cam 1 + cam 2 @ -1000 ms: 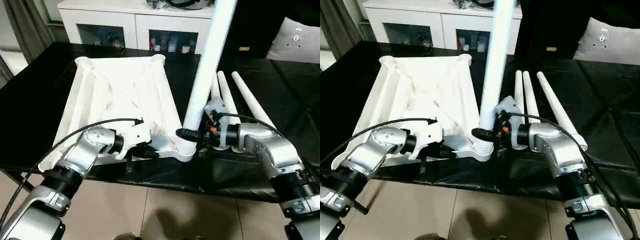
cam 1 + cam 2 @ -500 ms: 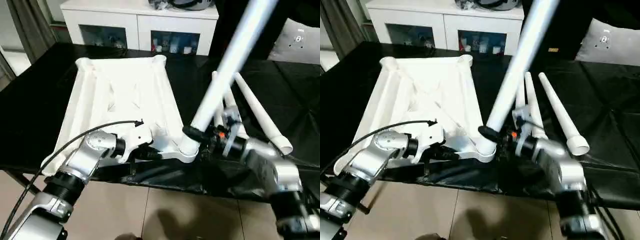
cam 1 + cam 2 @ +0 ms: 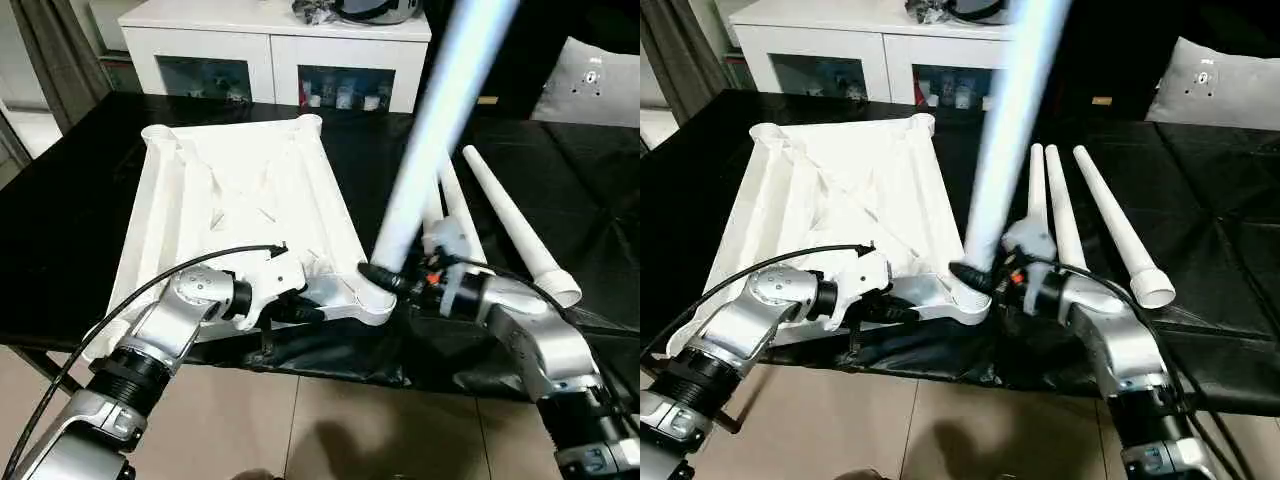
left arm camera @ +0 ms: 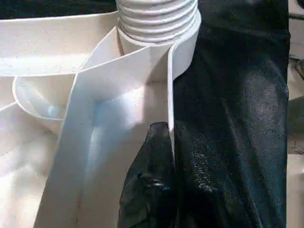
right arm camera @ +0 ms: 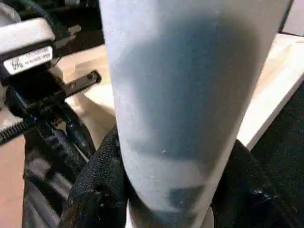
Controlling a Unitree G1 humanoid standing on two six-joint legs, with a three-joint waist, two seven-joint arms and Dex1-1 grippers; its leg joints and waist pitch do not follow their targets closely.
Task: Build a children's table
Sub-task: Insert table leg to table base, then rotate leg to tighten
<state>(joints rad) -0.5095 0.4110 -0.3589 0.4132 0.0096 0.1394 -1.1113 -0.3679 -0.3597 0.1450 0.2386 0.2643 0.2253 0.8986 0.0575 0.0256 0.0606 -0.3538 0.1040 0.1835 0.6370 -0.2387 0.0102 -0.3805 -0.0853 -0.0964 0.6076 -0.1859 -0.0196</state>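
Head views: your white table top (image 3: 235, 190) lies upside down on the black worktop (image 3: 70, 200), ribs up, round sockets at the corners. The near right corner socket (image 3: 372, 300) holds one leg (image 3: 430, 130), which rises steeply and leans a little to your right. Your right tool (image 3: 385, 278) pinches that leg just above the socket. Three more legs (image 3: 1110, 225) lie side by side on the worktop beyond your right forearm. Your left tool (image 3: 300, 310) sits at the top's near edge, just left of the socket, fingers pressed together. Behind the worktop stands a white cabinet (image 3: 270, 50) with small items behind its glass doors.

Left wrist view: the black finger (image 4: 152, 185) presses against the top's thin white edge wall; the leg's ribbed base (image 4: 156, 19) sits in the socket beyond.

Right wrist view: the leg (image 5: 190, 104) stands between your two black fingers (image 5: 95, 185), touching both.
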